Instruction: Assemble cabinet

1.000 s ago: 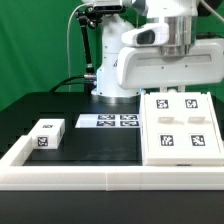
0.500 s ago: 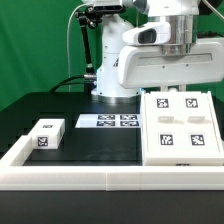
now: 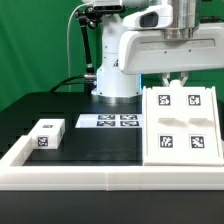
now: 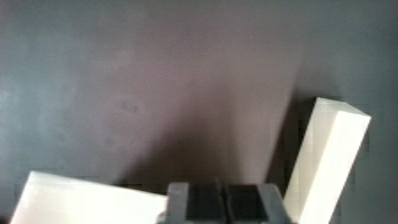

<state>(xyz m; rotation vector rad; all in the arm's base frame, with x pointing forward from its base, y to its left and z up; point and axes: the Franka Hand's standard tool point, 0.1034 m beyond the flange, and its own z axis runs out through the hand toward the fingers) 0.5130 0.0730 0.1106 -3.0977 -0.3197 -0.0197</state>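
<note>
The cabinet's large white shell (image 3: 180,125) lies on the black table at the exterior view's right, with several square tags on its upper face. One small white tagged block (image 3: 45,133) lies at the exterior view's left. My gripper (image 3: 177,78) is at the shell's far edge and lifts that edge. In the wrist view the gripper (image 4: 228,203) has its jaws together with nothing between them. That view shows a white part edge (image 4: 329,160) on one side and a white corner (image 4: 80,198) on the other; I cannot tell which parts they are.
The marker board (image 3: 108,121) lies flat in the middle at the back. A long low white border rail (image 3: 100,172) runs along the front and up the exterior view's left side. The robot's white base (image 3: 118,70) stands behind the marker board.
My gripper has risen straight up with the shell's far edge. The shell has tilted up at that edge; the small block has stayed in place.
</note>
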